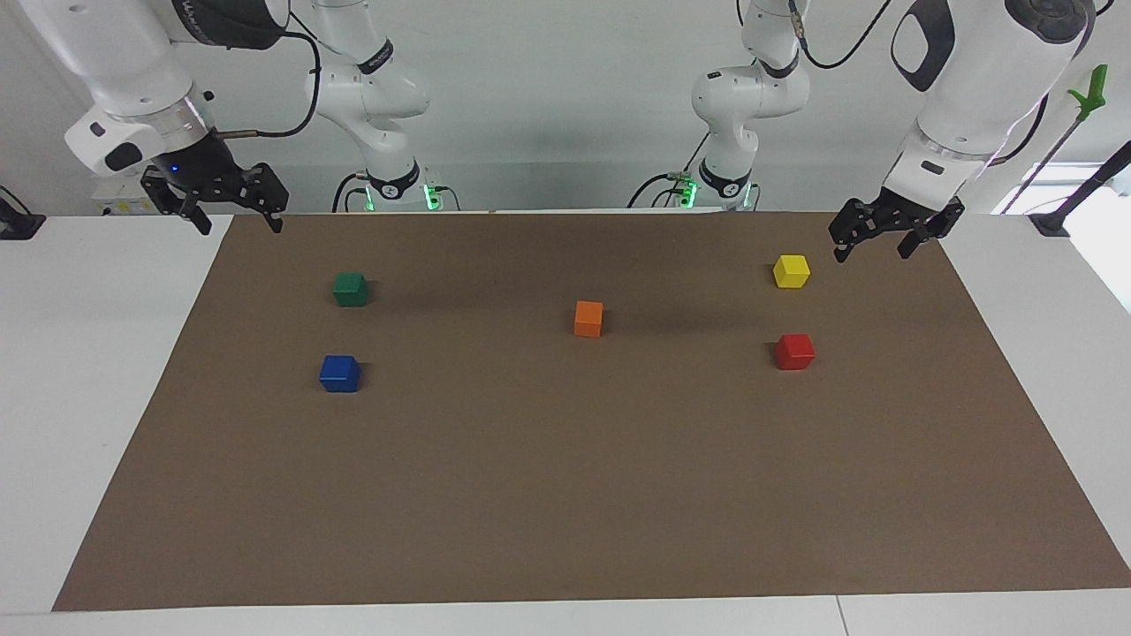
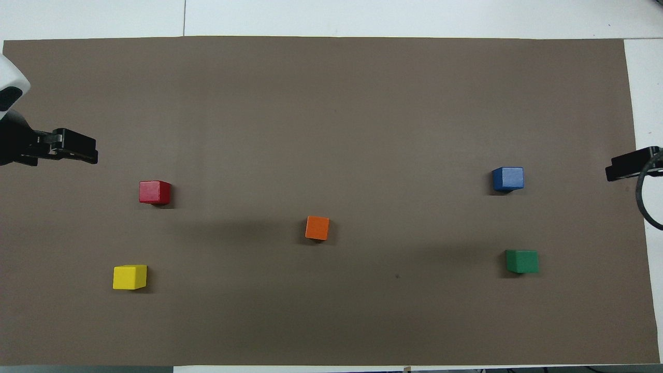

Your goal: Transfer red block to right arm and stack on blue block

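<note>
The small glossy red cube is seen lying on the brown paper mat toward the left arm's end, farther from the robots than the yellow cube, and the small deep-blue cube is placed toward the right arm's end (an orange cube lies between them). The black left gripper is held in the air over the mat's left side, nearer the red cube, with fingers spread and nothing grasped. The black right gripper is held over the mat's right side, also released and holding nothing
</note>
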You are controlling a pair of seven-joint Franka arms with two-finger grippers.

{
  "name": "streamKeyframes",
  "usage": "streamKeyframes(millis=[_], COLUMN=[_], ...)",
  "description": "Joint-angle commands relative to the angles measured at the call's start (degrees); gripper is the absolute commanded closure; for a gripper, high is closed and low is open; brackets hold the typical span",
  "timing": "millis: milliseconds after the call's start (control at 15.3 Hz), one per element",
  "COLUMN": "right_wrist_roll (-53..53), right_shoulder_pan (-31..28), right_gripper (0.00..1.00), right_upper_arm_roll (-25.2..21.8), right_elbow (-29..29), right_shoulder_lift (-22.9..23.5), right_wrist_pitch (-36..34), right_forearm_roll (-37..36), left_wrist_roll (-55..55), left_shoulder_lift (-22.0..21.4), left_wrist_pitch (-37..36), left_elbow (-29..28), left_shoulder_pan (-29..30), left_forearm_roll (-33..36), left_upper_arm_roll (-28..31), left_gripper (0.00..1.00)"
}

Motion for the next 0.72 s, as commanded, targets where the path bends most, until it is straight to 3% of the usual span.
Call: streamKeyframes(millis=[0, 458, 523, 654], right_wrist_roll=[-1.61, -1.96, -1.96, -1.96], right_shoulder_pan=[-0.97, -0.88, -0.79, -0.7], right_gripper=[0.0, 0.0, 0.0, 0.0], right_upper_arm_roll=[0.44, 0.44, 0.44, 0.53], right_elbow=[0.95, -0.71, -1.68, -3.87], right_shoulder_lift=[0.38, -0.59, -1.02, -2.16], right_wrist_pitch=[-1.01, -0.92, -0.22, 1.01], right_forearm_roll=[1.06, 0.89, 0.89, 0.89], left_wrist_roll=[-0.65, -1.88, -2.67, -2.15], left_shoulder_lift=[-0.1, -1.95, -2.99, -6.68], left_wrist_pitch=[-1.16, -0.9, 0.59, 11.44], left_elbow=[0.53, -1.23, -3.84, -14.18], left_shoulder_pan=[-1.46, -1.29, -1.21, -0.68], left_forearm_roll=[0.59, 0.5, 0.5, 0.5], left_upper_arm_roll=[0.29, 0.37, 0.37, 0.37], left_gripper=[0.0, 0.0, 0.0, 0.0])
